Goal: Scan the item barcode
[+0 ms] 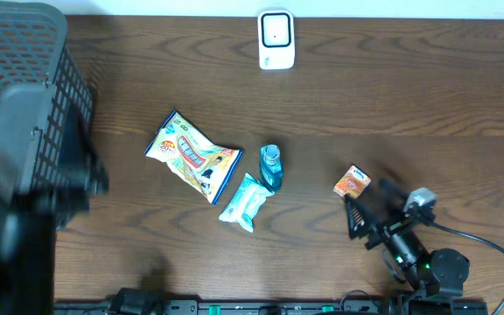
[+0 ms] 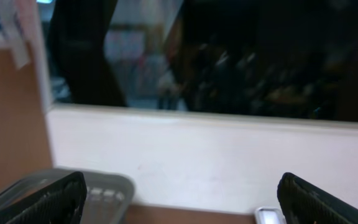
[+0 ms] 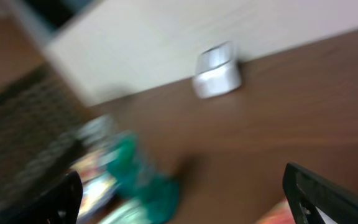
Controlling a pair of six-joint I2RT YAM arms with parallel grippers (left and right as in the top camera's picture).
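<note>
Looked like the reach step, nothing grabbed yet. Right gripper (image 1: 366, 201) gaped empty just beside the box (image 1: 353, 182), near the table's front right. Left gripper (image 2: 179, 198) was spread wide too, empty. Next I'd pinch the box, then face its barcode to the scanner (image 1: 276, 39) at the back edge.

Even overhead light; both wrist views dim, heavily motion-blurred.

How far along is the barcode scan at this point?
Barely started. Done: nothing visible; the snack bag, teal bottle, wipes pack and orange box all lie on the table. In hand: the right gripper, open and empty, sits beside the orange box; the left gripper is open, empty too. Remaining: pick an item and present its barcode to the white scanner.
</note>
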